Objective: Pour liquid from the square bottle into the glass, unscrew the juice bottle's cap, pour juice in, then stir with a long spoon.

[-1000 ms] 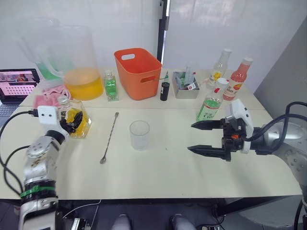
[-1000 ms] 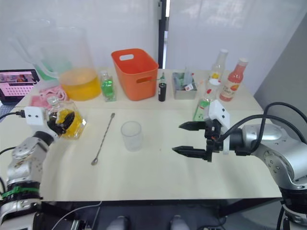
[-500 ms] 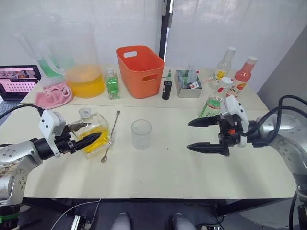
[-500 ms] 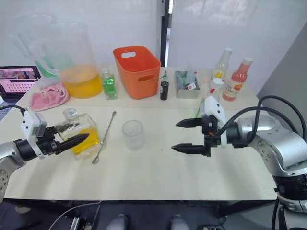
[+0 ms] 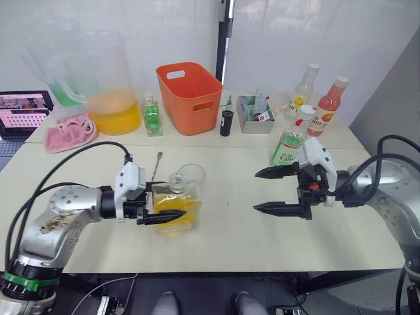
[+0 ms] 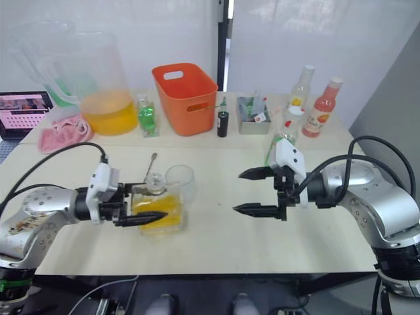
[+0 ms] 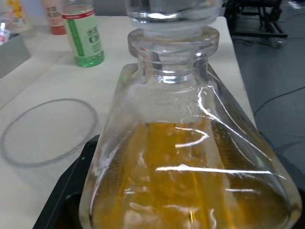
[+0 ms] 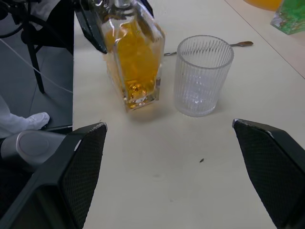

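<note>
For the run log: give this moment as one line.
left gripper: shut on square bottle, upright beside glass | stopper: on | right gripper: open, empty | juice bottle: capped

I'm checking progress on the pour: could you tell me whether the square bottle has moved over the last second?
Yes. The left gripper has carried the square bottle from the table's left edge rightward; it now stands right beside the glass, past the spoon.

1. I see a pale cream table (image 5: 230, 243) under even, bright light.
2. Plain white panels (image 5: 315, 33) stand behind it, split by a dark vertical post (image 5: 223, 39).
3. A grey wall panel (image 5: 394, 98) rises at my right.
4. Dark floor (image 8: 43, 52) lies beside the table.
</note>
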Tool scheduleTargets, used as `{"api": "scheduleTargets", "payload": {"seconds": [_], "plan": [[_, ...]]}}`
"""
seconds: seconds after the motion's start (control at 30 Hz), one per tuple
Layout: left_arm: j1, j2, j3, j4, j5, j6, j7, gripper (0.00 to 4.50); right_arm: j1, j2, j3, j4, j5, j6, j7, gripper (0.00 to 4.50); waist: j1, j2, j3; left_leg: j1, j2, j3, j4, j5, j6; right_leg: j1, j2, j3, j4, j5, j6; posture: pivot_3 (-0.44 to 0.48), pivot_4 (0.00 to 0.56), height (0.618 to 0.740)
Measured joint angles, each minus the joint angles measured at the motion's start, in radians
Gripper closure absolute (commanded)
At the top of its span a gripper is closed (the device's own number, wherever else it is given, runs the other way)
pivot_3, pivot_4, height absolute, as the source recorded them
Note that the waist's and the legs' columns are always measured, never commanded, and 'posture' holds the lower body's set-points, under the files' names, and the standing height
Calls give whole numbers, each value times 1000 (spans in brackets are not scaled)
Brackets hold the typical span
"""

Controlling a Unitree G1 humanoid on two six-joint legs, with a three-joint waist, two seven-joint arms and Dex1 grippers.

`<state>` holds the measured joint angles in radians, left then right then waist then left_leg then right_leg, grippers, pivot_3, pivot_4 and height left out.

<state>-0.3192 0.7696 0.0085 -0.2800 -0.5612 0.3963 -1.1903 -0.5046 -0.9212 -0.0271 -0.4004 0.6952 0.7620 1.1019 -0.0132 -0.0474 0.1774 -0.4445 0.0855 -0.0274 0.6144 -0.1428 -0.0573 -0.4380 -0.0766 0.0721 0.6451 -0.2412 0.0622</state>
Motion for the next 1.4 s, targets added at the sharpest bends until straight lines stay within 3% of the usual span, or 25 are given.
{"api": "scheduleTargets", "payload": {"seconds": [0.13,0.43,0.47,0.53,0.97,1.4], "plan": [[-34,-28,-64,36,35,-34,-32,1694,18,1,-23,-27,22,16,-33,0,-1,0,0,0,0,0,2,0,0,0,0,0,1,0,0,0,150,703],[-54,-40,-83,145,84,-144,-121,1694,46,-4,-46,-81,49,51,-82,0,0,0,0,1,0,0,2,0,0,1,0,0,2,0,1,0,150,703],[-59,-39,-83,157,83,-148,-132,642,46,-4,-50,-83,57,52,-83,0,0,0,0,1,0,0,2,0,1,1,0,0,2,0,1,0,150,703],[-67,-36,-82,179,87,-153,-141,45,45,-7,-56,-83,62,53,-81,0,-1,0,0,2,0,0,2,0,1,2,0,0,2,0,2,0,150,703],[-59,-3,-3,94,-26,52,-97,17,8,-6,-57,-82,74,53,-82,0,-1,0,0,3,0,0,2,1,1,3,0,0,2,-1,4,0,150,703],[-34,-35,-14,183,53,-85,-112,17,8,19,-46,-84,74,52,-93,0,0,1,0,4,0,0,3,1,1,4,0,0,2,-1,4,0,150,703]]}}
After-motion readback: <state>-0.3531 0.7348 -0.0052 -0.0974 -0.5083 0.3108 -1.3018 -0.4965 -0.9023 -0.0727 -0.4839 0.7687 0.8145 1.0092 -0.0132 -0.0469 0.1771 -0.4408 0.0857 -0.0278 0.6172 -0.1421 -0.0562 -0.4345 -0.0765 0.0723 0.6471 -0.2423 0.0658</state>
